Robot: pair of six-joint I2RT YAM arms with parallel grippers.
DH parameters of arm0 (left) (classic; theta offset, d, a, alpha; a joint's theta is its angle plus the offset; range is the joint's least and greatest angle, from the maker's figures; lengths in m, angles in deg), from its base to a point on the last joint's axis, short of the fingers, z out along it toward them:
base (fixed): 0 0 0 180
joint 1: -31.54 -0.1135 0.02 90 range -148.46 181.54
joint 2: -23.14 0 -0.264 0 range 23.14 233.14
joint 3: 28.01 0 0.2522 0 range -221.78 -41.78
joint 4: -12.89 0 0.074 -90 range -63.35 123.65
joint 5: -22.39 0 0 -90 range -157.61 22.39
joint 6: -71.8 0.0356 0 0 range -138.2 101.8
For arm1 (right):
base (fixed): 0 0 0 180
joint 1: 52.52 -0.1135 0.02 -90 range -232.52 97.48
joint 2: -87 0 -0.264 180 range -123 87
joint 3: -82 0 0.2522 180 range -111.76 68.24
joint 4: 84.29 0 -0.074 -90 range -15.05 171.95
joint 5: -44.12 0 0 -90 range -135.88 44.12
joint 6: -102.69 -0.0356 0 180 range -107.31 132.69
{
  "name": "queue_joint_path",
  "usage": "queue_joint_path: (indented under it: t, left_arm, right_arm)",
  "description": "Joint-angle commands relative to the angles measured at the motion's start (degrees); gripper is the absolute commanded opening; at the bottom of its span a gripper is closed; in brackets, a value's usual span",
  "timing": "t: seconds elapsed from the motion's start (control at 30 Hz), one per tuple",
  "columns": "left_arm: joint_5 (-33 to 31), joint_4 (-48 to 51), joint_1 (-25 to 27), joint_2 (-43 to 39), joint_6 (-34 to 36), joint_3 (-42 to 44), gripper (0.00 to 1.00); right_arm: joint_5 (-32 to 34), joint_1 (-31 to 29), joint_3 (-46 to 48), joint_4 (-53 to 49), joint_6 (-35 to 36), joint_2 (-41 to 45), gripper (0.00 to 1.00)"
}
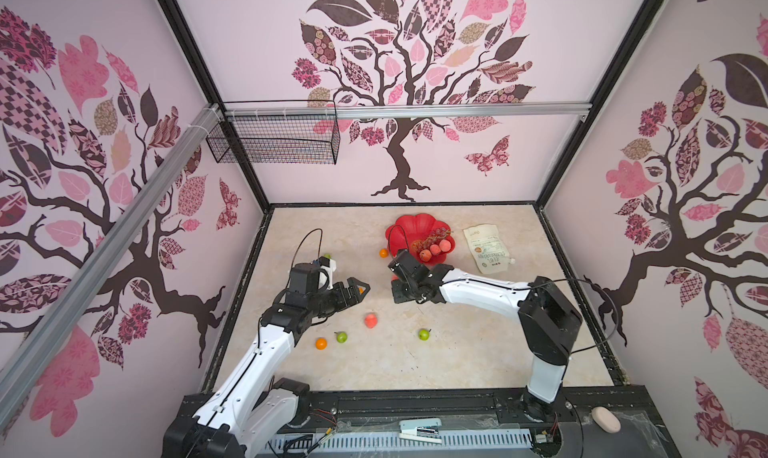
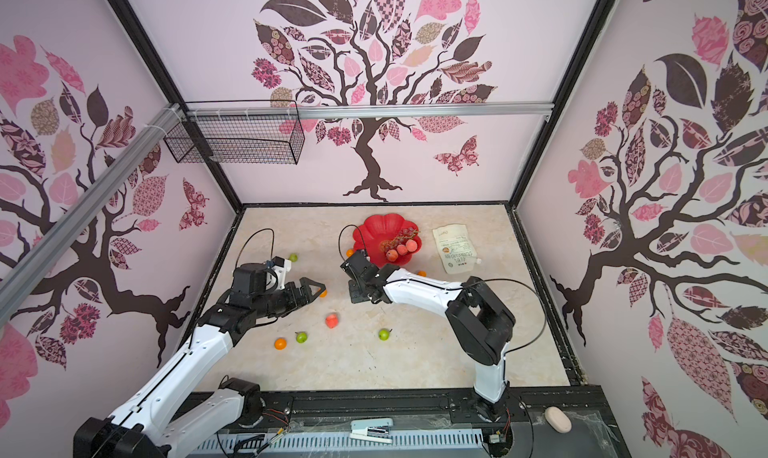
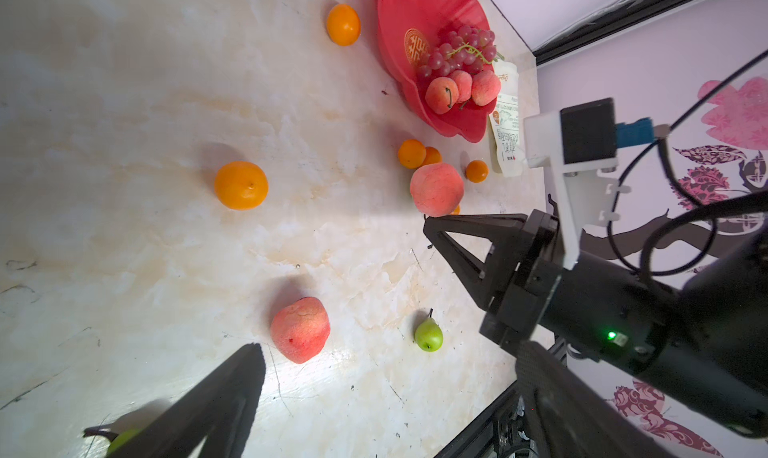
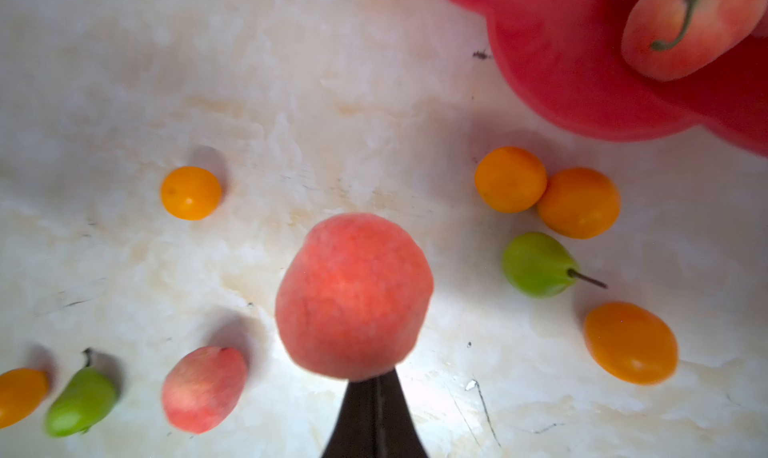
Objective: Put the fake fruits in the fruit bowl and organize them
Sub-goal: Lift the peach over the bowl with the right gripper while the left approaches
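The fruit bowl (image 1: 409,226) stands at the far side of the table. It already holds the grape bunch (image 1: 437,232) and 3 peaches (image 1: 435,249), crowded against its right rim, so its left half with the gold emblem is bare for more fruit.

The right gripper (image 4: 374,378) hangs just in front of the bowl's near rim, jaws pressed together, with 1 held peach (image 4: 353,296) at their tips. That peach looks much larger than the loose peach (image 4: 203,389) lying on the table, so I judge it lifted and pinched by its stem, though the stem itself is hidden. Such a grip would explain jaws so close on so round a fruit; it would also let the peach swing.

The left gripper (image 1: 359,290) hovers well in front of the bowl and to its left, jaws spread wide and holding nothing; it seems kept clear so the arms do not meet at the bowl.

Much fruit is still outside the bowl:
- 1 orange (image 1: 383,253) lies just beside its left rim.
- 2 touching oranges (image 4: 510,179) lie just in front of its near rim.
- 2 green pears (image 1: 341,336) and another orange (image 1: 321,343) lie well in front of it.

The next move probably calls for a short carry over the near rim, then a low release into the bare half.
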Motion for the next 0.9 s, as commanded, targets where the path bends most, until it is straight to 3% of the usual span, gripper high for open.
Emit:
queue_joint_path:
  t: [0.0,0.4,0.87]
  left_arm:
    - [-0.9,-3.1,0.9,-0.7,1.1,-3.2,0.98]
    - [-0.5,-5.0,3.5,6.3,2.9,-7.7,0.98]
    - [-3.4,-7.4,13.8,24.4,6.0,-21.9,0.98]
  right_arm:
    - [-4.1,2.4,1.6,1.0,1.6,5.6,0.0]
    - [-8.8,12.6,6.6,0.0,7.0,13.6,0.0]
    - [-13.7,21.6,-0.1,-8.4,12.0,6.4,0.0]
